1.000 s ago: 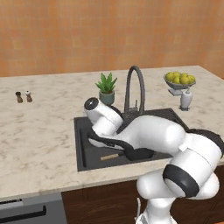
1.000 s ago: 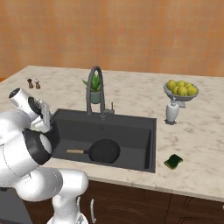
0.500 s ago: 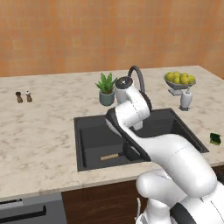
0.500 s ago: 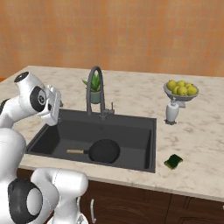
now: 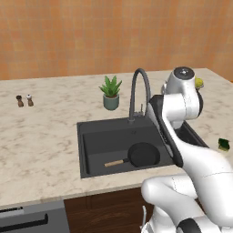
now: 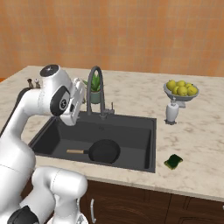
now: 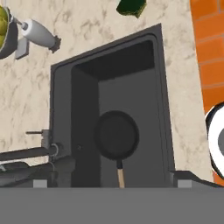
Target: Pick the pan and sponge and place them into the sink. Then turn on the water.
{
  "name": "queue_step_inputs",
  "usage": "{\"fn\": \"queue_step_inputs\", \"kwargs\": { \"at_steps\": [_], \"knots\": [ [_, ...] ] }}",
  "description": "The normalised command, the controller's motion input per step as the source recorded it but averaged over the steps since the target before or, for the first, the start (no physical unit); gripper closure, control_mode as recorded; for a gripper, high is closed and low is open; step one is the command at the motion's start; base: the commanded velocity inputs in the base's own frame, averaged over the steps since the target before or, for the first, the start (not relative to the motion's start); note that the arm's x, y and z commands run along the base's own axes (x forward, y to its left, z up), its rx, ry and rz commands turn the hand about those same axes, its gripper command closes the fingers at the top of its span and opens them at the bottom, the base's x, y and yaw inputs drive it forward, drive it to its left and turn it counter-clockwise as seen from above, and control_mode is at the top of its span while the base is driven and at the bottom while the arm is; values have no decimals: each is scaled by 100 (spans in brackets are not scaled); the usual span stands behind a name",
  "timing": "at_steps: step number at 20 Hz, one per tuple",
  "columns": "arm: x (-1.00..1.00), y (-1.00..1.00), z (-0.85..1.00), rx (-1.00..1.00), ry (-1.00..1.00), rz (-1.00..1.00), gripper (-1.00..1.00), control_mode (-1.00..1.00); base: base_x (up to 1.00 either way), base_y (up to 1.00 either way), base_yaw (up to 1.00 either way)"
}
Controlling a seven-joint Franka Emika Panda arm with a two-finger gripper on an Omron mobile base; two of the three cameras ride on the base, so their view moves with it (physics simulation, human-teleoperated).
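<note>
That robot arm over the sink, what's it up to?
It is tidying up by putting things in the sink. The black pan already lies in the basin, handle pointing left along the sink's length. The arm's gripper hangs above the basin, open and empty. The green and yellow sponge lies on the counter beside the sink, so it looks like the next thing to fetch. No water is running from the faucet.

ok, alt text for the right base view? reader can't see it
A black pan with a wooden handle lies in the dark sink, while the green sponge sits on the marble counter to the sink's right. The white arm is raised over the sink's left side, near the arched faucet.
</note>
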Motion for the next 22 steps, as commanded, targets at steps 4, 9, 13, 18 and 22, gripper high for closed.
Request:
{"fn": "queue_step_inputs", "kwargs": {
  "at_steps": [4,9,13,18,22],
  "knots": [
    [-3,-100,2,27,2,-32,-100,-100,0,0,0],
    [0,-100,0,21,15,-43,-100,-100,0,0,0],
    [0,-100,-2,13,24,-51,-100,-100,0,0,0],
    [0,-94,-15,9,20,-57,-100,-100,0,0,0],
    [-6,-76,-38,3,4,-53,-100,-100,0,0,0]
  ]
}}
